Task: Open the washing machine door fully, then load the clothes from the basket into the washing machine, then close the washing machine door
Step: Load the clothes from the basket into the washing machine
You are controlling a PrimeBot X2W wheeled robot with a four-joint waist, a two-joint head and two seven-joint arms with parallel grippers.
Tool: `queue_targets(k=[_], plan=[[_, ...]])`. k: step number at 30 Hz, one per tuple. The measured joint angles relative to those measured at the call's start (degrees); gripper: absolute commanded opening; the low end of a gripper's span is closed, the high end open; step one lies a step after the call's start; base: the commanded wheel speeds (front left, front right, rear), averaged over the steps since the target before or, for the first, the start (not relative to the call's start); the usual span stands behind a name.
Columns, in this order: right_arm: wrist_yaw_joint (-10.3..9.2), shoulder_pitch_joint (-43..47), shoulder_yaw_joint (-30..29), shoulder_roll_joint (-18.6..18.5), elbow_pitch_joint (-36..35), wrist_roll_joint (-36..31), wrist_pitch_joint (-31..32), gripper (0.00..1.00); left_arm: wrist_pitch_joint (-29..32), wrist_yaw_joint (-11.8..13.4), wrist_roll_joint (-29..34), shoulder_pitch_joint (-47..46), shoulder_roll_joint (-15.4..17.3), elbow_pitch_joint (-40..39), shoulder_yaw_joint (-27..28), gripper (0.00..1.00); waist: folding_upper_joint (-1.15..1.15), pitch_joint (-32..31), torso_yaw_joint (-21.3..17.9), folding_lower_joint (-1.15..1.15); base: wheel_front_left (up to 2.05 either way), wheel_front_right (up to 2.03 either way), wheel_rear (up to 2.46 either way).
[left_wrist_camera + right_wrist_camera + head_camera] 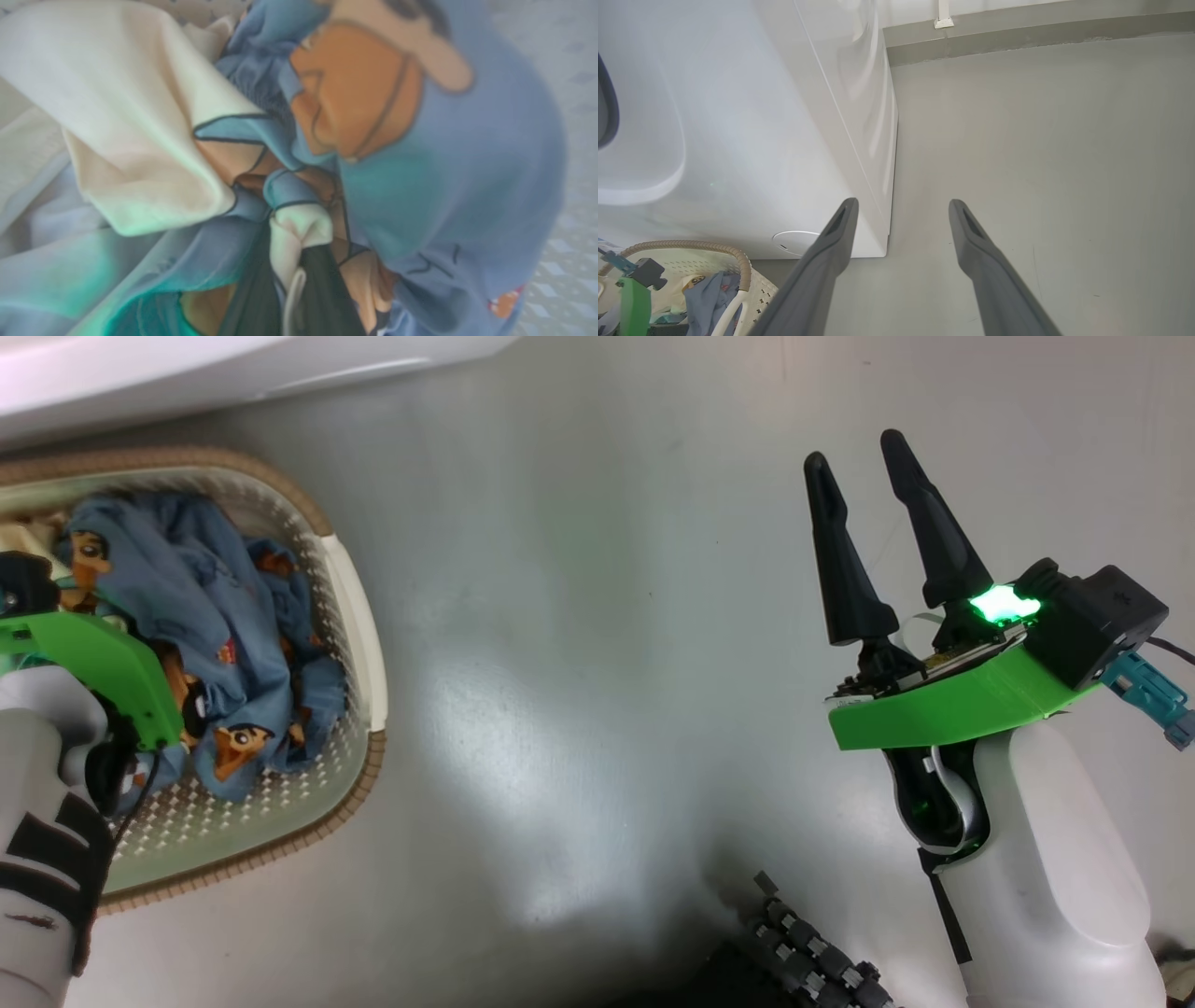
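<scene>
Left pincer (295,280) closed on a fold of the clothes (444,186) bunched around its tips. Likely soft, limp and light: grip thick folds. Right pincer (854,448) open, empty.

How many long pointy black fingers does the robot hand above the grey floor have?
2, both on the open right gripper: one long black finger nearer the cream perforated basket, the other on the far side. None look hidden.

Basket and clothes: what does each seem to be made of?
The basket looks like moulded cream plastic, matte, judging by the punched holes in its walls; its brown woven-look rim may be plastic too. The clothes look like soft matte printed fabric, blue and cream, going by the crumpled folds.
</scene>
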Motion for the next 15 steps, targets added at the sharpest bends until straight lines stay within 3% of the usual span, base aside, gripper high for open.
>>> queue_targets(k=[15], plan=[[0.0,0.01,-0.07,0.0,1.71,-0.08,0.0,1.0,-5.24,0.0,-7.47,5.72,-0.36,-6.77,-4.65,0.0,0.0,-6.61,2.3,0.0,0.0,0.0,0.0]])
